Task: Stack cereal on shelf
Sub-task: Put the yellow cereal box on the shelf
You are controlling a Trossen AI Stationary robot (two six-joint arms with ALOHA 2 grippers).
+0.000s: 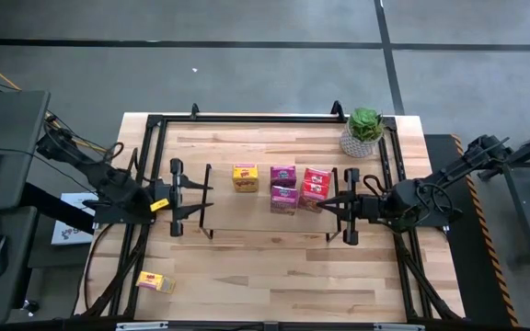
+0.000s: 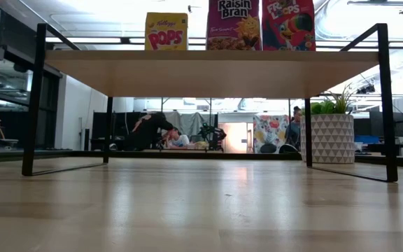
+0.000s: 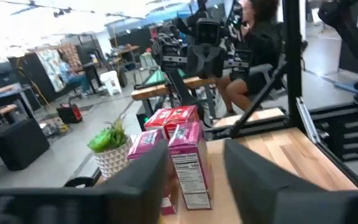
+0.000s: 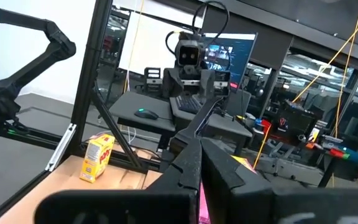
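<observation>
Light-wood table [image 1: 274, 267] in a black frame, grey floor around it; in the low view an open workshop behind, with a person bent low in the background.

Left gripper [image 1: 191, 195]: level with the shelf's left end, just beside it, holding nothing. Its wrist view shows the two fingers [image 3: 263, 180] spread apart with a clear gap, looking along the shelf [image 1: 247, 213] at the boxes.

Outward from it along the board: first a yellow box [image 1: 245, 177], apart from the gripper. Next two magenta boxes [image 1: 283, 188], one behind the other. Then two red boxes [image 1: 316, 183], likewise paired and farthest from the left gripper.

Right gripper [image 1: 331, 204]: at the shelf's right end, fingers pressed together, tip just beside the red pair. Whether it touches them, cannot tell. Holds nothing.

Well away from both grippers, on the tabletop toward the near left corner: second yellow box [image 1: 155, 283], standing upright. Potted plant [image 1: 363, 131] stands beyond the right gripper at the far right corner.

Progress, as judged: five of six cereal boxes are up on the shelf and upright. One remains, the second yellow box, nearer the left arm. No boxes sit on top of others.
</observation>
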